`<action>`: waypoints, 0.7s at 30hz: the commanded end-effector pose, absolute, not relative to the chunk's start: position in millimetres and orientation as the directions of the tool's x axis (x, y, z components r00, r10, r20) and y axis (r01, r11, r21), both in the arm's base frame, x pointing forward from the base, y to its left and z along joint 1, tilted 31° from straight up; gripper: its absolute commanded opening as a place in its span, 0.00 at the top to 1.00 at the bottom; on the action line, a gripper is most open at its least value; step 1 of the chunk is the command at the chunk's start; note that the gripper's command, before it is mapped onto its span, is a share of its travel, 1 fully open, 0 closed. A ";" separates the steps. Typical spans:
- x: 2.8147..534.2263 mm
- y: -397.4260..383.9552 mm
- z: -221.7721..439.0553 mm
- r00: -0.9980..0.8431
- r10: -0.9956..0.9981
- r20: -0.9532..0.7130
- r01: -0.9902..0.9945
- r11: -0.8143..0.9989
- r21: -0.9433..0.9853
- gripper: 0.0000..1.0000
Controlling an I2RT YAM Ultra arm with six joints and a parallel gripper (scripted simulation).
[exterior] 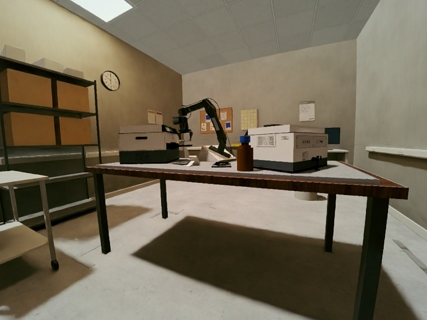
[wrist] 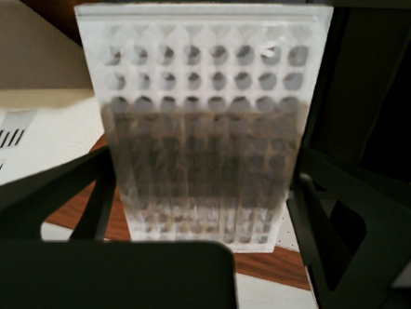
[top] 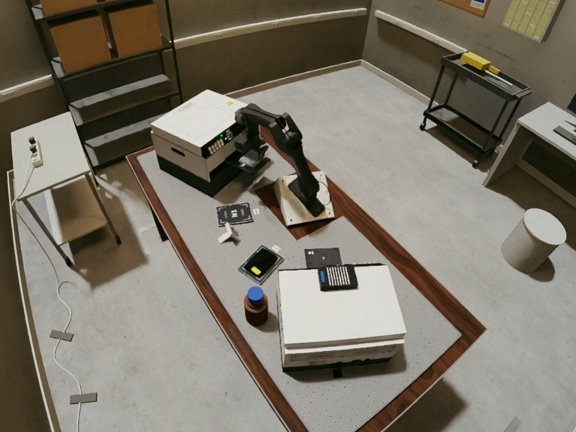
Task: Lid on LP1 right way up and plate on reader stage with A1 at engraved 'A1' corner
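Observation:
My gripper (top: 252,156) (exterior: 185,137) (wrist: 204,154) is shut on the clear many-welled plate (wrist: 205,81), a finger along each long side. It holds the plate over the reader's dark stage (exterior: 185,145), in front of the reader (top: 185,153) (exterior: 148,141) at the back left; a narrow gap shows below the fingers. Corner A1 cannot be made out. The dispenser's stage (top: 334,255), engraved A1, is bare. A flat black item with a yellow mark (top: 255,270) lies on the framed bench position (top: 242,270) near the bottle; its small label is unreadable.
The dispenser (top: 342,307) (exterior: 272,148) stands at the front right. The blue-capped brown bottle (top: 255,307) (exterior: 244,154) stands upright beside it. The N1 position (top: 233,213) is bare, with a white bent piece (top: 228,233) (exterior: 194,160) close by.

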State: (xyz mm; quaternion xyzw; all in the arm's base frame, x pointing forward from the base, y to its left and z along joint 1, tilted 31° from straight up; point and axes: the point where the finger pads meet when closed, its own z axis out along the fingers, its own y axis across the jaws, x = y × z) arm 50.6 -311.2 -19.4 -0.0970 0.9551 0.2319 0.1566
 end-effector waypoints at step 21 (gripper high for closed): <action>58.7 -308.4 -33.3 -0.932 -0.103 -0.349 -0.238 0.898 0.370 0.14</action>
